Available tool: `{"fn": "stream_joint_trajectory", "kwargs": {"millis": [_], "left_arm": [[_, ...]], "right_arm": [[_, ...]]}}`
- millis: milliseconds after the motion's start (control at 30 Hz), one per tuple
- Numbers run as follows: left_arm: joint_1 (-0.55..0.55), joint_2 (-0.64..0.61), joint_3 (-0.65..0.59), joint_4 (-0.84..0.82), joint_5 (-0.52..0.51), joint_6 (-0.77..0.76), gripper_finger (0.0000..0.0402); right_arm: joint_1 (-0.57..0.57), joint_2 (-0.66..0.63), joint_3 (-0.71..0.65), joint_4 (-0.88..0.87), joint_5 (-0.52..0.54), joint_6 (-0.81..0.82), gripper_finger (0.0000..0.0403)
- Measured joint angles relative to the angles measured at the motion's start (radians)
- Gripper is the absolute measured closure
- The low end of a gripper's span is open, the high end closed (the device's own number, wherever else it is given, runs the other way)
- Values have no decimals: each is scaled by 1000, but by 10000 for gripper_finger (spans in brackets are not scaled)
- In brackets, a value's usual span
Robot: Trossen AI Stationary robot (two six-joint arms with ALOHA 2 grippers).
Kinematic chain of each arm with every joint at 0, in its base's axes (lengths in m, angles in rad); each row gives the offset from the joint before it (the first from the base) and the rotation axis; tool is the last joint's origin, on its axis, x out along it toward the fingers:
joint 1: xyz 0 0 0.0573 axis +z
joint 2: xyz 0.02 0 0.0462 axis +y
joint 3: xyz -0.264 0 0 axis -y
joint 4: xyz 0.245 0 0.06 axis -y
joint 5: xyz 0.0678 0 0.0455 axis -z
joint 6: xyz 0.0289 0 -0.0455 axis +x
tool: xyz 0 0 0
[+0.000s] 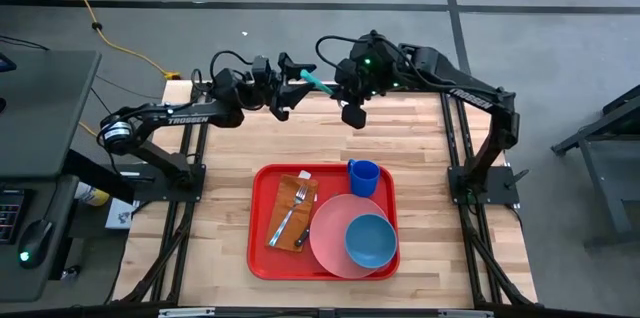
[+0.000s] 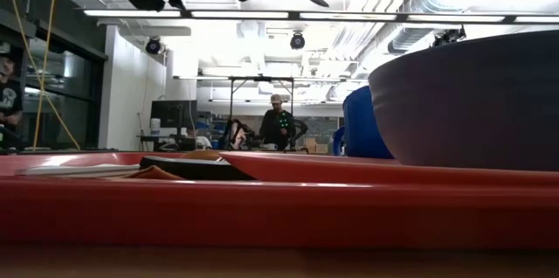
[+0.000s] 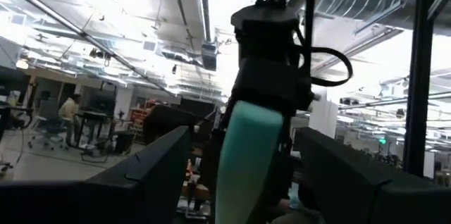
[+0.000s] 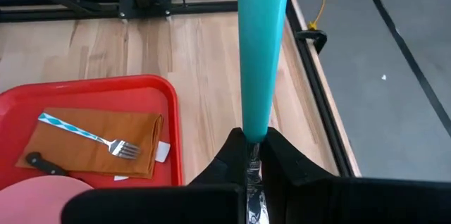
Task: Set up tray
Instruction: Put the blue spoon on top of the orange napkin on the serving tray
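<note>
Above the desk's (image 1: 420, 173) far edge, the right jaws (image 4: 251, 155) clamp a teal-handled utensil (image 4: 262, 48) by its metal end, handle offered between the left jaws' (image 1: 290, 83) spread fingers, apparently a handover, the red tray (image 1: 262, 258) well below both.

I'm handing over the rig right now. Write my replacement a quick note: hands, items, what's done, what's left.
Right hand: shut on a teal-handled utensil, held up behind the tray.
Left hand: open, facing the handle's free end, not gripping it.
Done: tray holds napkin with fork and knife, plate, bowl, cup.
Left: probably hand the utensil over and set it on the tray.
</note>
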Motion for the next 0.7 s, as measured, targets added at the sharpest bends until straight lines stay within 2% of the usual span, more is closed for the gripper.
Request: {"fn": "stream_joint_trajectory", "kwargs": {"millis": [400, 533, 700], "left_arm": [[-30, 0, -1, -26, -1, 32, 111], [-31, 0, -1, -29, 3, 50, 139], [-30, 0, -1, -39, 4, 59, 204]], "right_arm": [[0, 11, 0, 34, -22, 0, 403], [2, 17, 0, 32, -31, 4, 403], [5, 18, 0, 38, -32, 4, 403]]}}
